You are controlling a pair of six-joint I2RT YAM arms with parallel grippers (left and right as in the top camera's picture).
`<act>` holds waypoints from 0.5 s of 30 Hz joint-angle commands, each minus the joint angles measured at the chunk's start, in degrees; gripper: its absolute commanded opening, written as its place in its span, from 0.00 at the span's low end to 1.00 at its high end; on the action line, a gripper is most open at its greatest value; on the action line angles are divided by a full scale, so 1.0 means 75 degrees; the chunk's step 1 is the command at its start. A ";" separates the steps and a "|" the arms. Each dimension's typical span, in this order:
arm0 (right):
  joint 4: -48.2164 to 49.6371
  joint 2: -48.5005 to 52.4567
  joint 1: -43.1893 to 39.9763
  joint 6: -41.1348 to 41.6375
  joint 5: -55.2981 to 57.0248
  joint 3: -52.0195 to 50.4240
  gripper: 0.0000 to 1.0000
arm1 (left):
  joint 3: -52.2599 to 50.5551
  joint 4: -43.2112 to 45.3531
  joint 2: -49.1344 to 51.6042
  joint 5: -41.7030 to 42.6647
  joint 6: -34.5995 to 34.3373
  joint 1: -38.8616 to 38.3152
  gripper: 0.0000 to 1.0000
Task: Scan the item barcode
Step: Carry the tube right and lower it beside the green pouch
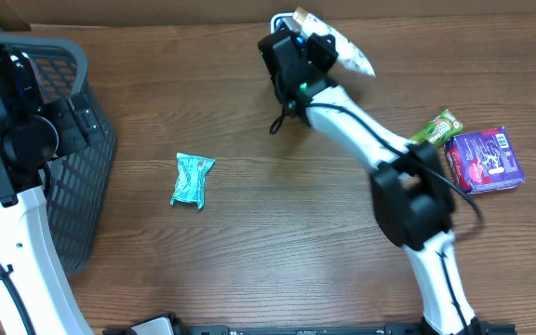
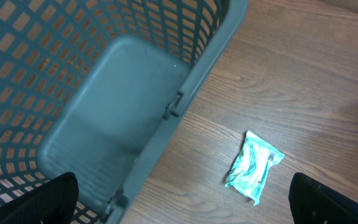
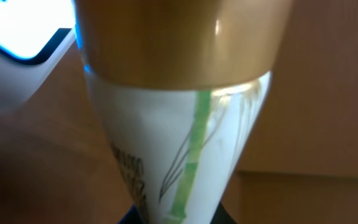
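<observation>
The item is a white tube (image 3: 173, 124) with a gold cap (image 3: 179, 43) and a green bamboo drawing. It fills the right wrist view, and my right gripper (image 3: 178, 219) is shut on its narrow end. Blurred dark print (image 3: 129, 171) runs down its left side; no barcode can be made out. Overhead, the right gripper (image 1: 310, 46) holds the tube (image 1: 350, 54) at the far edge of the table, next to a white device with a blue-lit edge (image 1: 278, 20) (image 3: 17, 37). My left gripper (image 2: 185, 202) hangs open over the basket's rim, holding nothing.
A grey-blue mesh basket (image 1: 87, 177) (image 2: 104, 124) stands at the left. A teal packet (image 1: 192, 180) (image 2: 253, 165) lies on the wood to its right. A green snack bar (image 1: 435, 126) and a purple packet (image 1: 485, 160) lie at the right, beside the right arm.
</observation>
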 commanded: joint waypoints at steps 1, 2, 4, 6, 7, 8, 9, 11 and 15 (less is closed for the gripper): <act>-0.1827 -0.1990 -0.0067 0.3803 -0.2034 0.0254 0.04 | 0.0125 0.0009 0.0009 0.0035 -0.0099 0.0020 0.99; -0.2451 -0.2232 -0.0201 0.4578 -0.2932 0.0254 0.04 | 0.0125 0.0009 0.0009 0.0035 -0.0099 0.0020 1.00; -0.3360 -0.2515 -0.0586 0.5791 -0.4721 0.0254 0.04 | 0.0128 0.0009 0.0009 0.0038 -0.0099 0.0020 1.00; -0.4010 -0.2556 -0.1081 0.6577 -0.6376 0.0254 0.04 | 0.0128 0.0009 0.0009 0.0035 -0.0099 0.0020 1.00; -0.4191 -0.2524 -0.1294 0.6819 -0.6910 0.0233 0.04 | 0.0128 0.0009 0.0009 0.0035 -0.0099 0.0020 1.00; -0.4377 -0.2398 -0.1670 0.7236 -0.7679 0.0099 0.04 | 0.0125 0.0009 0.0009 0.0038 -0.0099 0.0017 1.00; -0.4398 -0.2311 -0.1871 0.7426 -0.7959 -0.0029 0.04 | 0.0128 0.0009 0.0009 0.0035 -0.0099 0.0020 0.99; -0.4319 -0.2127 -0.2229 0.7755 -0.8075 -0.0402 0.06 | 0.0128 0.0009 0.0009 0.0035 -0.0099 0.0020 1.00; -0.3876 -0.1810 -0.2798 0.8140 -0.8035 -0.1201 0.08 | 0.0125 0.0009 0.0009 0.0035 -0.0099 0.0020 1.00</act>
